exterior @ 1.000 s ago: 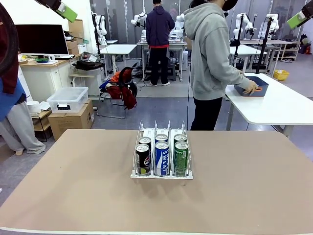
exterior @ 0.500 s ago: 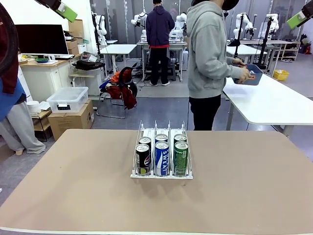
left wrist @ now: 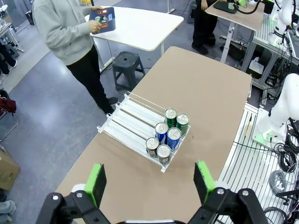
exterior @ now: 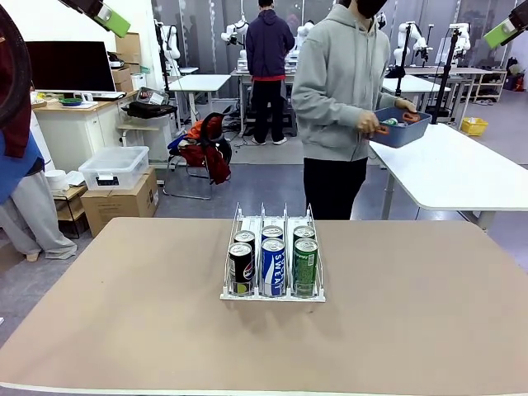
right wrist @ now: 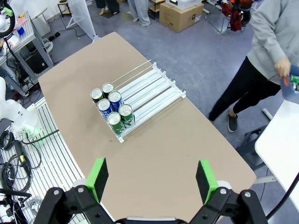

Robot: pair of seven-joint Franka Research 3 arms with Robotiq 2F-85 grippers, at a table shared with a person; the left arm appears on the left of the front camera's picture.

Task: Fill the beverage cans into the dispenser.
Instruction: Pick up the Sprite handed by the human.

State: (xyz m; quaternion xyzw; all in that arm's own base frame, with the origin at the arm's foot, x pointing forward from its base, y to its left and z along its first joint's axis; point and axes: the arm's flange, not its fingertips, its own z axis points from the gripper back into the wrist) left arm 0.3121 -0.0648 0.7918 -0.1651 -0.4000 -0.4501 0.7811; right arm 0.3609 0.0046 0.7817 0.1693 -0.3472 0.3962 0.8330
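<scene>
Along the bottom edge of each wrist view, hanging high above the table [exterior: 412, 313] with left jaws and right jaws spread wide, gripping nothing. Looking down on the dispenser [left wrist: 133, 119] mid-frame, lanes running diagonally, six cans [left wrist: 167, 137] crowding its lower end. Probably awaiting the blue bin [exterior: 402, 134] carried by the person [exterior: 338, 74], upper right of the front view, seemingly nearer the right arm.

left gripper [left wrist: 150, 181]: black, green pads [left wrist: 96, 183] | right gripper [right wrist: 152, 180]: same | person [exterior: 346, 82]: grey hoodie

The clear three-lane dispenser [exterior: 252, 223] stands mid-tabletop [exterior: 124, 313]. Six upright cans [exterior: 272, 233] fill its 6 o'clock end, two per lane: black cans [exterior: 241, 268] at 9 o'clock, blue cans [exterior: 273, 267] central, green cans [exterior: 305, 266] at 3 o'clock.
</scene>
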